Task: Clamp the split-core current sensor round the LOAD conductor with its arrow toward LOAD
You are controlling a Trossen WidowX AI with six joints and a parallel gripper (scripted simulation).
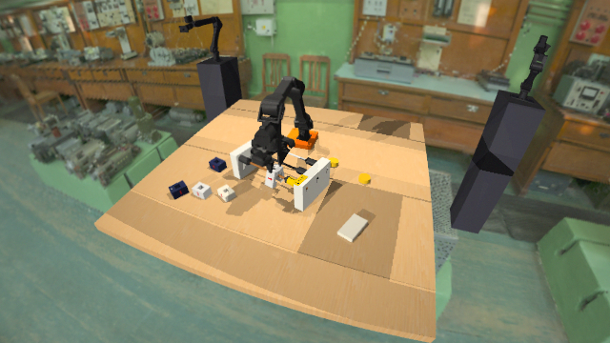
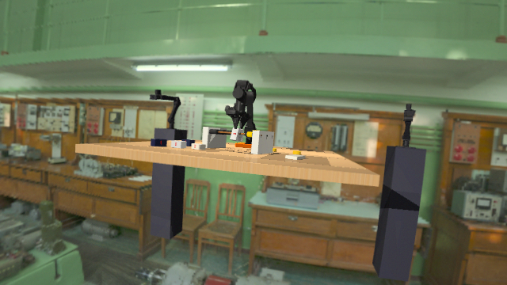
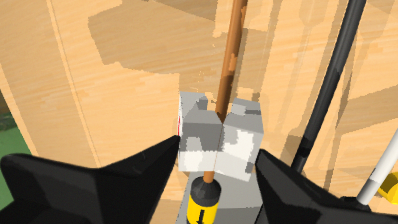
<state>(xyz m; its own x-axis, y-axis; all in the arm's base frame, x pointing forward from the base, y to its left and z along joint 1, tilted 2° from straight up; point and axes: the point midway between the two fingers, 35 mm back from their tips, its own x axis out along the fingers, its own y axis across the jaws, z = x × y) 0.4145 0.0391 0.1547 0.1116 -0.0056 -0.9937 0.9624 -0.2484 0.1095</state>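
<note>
The white split-core sensor (image 1: 272, 178) (image 2: 236, 134) (image 3: 199, 137) sits at the copper conductor (image 3: 231, 55). In the wrist view its two halves meet along a middle seam, with a notch at the far end where the conductor comes out. Whether it is latched cannot be told. A red mark shows on its side face. My gripper (image 3: 217, 147) is shut on the sensor, one fingertip against each half. A yellow sleeve (image 3: 202, 207) (image 1: 296, 180) with a black arrow is on the conductor just this side of the sensor. The word LOAD is not readable.
White end plates (image 1: 312, 186) (image 1: 240, 163) hold the conductors. A black conductor (image 3: 327, 90) and a white one (image 3: 382, 167) run alongside. Dark blue blocks (image 1: 178, 190) (image 1: 217, 165) and white blocks (image 1: 201, 191) (image 1: 226, 192) lie left. A white slab (image 1: 353, 228) and yellow discs (image 1: 364, 178) (image 1: 334, 162) lie right.
</note>
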